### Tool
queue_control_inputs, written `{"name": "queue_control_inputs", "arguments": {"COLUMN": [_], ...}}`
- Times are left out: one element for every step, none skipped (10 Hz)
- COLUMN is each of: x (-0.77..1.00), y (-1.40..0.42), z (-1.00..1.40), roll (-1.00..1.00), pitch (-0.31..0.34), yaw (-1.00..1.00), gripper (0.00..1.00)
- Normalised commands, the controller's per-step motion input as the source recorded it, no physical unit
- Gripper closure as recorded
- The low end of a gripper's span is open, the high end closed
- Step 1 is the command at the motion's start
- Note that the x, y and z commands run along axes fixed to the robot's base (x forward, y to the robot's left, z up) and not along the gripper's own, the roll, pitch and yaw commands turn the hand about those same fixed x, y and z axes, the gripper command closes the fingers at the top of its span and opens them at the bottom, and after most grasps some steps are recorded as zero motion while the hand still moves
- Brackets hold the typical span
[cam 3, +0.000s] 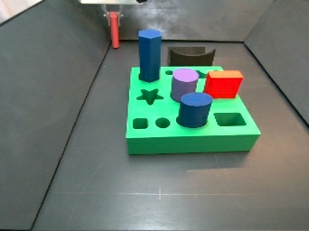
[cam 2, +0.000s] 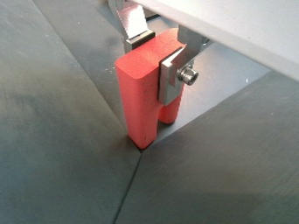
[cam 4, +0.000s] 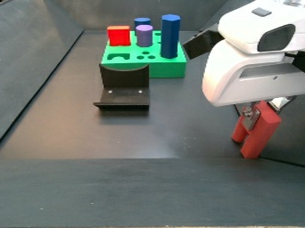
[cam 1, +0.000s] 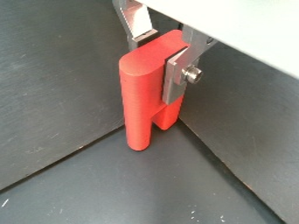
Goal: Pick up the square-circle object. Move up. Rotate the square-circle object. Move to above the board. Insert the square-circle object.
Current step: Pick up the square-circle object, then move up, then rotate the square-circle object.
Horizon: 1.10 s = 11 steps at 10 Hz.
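Salmon-red and matte, the square-circle object [cam 1: 149, 94] is standing upright in both wrist views, its lower end touching the dark worktop [cam 1: 70, 188] beside a wall seam. The end effector [cam 1: 163, 54] is pinching the slab's upper part, one silver finger [cam 1: 177, 74] lying flat against its side. In a wrist view the same slab [cam 2: 145, 96] is sitting between the plates of the end effector [cam 2: 159, 54]. In a side view the slab [cam 3: 116, 29] is standing far behind the board [cam 3: 193, 131], under the end effector [cam 3: 115, 13]. In a side view the slab [cam 4: 259, 134] is standing well apart from the board [cam 4: 143, 65] and the fixture [cam 4: 124, 87], its top inside the end effector [cam 4: 265, 111].
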Motion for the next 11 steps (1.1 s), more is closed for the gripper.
{"name": "queue_control_inputs", "arguments": {"x": [0.0, 0.0, 0.0, 0.0, -0.02, -0.02, -0.02, -0.02, -0.02, 0.49, 0.49], "y": [0.0, 0.0, 0.0, 0.0, 0.0, 0.0, 0.0, 0.0, 0.0, -1.0, -1.0], "z": [0.0, 0.0, 0.83, 0.82, 0.74, 0.58, 0.49, 0.31, 0.21, 0.6, 0.59], "roll": [0.0, 0.0, 0.0, 0.0, 0.0, 0.02, 0.03, 0.05, 0.06, 0.0, 0.0], "pitch": [0.0, 0.0, 0.0, 0.004, 0.022, 0.041, 0.048, 0.065, 0.072, 0.0, 0.013], "yaw": [0.0, 0.0, 0.0, 0.0, 0.0, -0.01, -0.01, -0.01, -0.01, 0.0, 0.01], "gripper": [1.0, 1.0, 1.0, 1.0, 1.0, 1.0, 1.0, 1.0, 1.0, 1.0, 1.0]}}
